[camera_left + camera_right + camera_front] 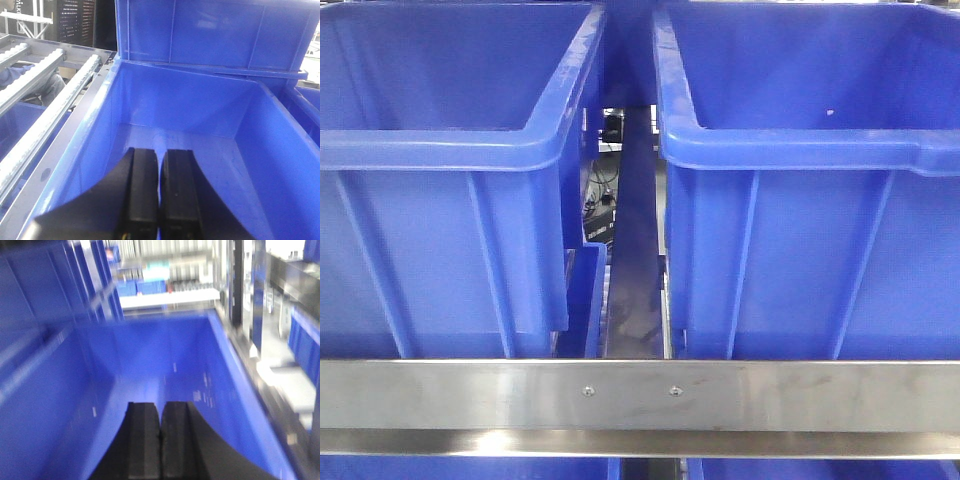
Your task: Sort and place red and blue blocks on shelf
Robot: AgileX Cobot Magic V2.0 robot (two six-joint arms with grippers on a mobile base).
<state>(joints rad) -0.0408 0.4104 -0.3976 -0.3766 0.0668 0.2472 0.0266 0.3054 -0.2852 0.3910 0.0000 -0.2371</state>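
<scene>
Front view: two big blue bins, left bin and right bin, sit side by side on the shelf, steel front rail across the bottom, narrow gap w/ a metal strip btwn them. No arms show in this view.

Left hand: fingers together, nothing btwn them, hanging over the open mouth of a blue bin, tips pointing forward, nearly level. Roller tracks of the shelf run alongside on the left.

Right hand: fingers also pressed together, empty, over the inside of another blue bin. This view is smeared w/ motion blur, so detail is poor.

Red and blue blocks: not visible in any view. Neither bin floor that shows has a cube on it, though the hands hide part of each. Can't tell where they are.

Judgement: w/ both hands empty, the step in hand looks like either a finished drop or a reach w/out cargo. To do it well:
- lift straight up, clear the bin rims before swinging sideways
- keep fingers off the bin walls
- slow the right arm; blur that heavy makes placement hard to check
- keep one colour per bin, confirm from the wrist views
</scene>
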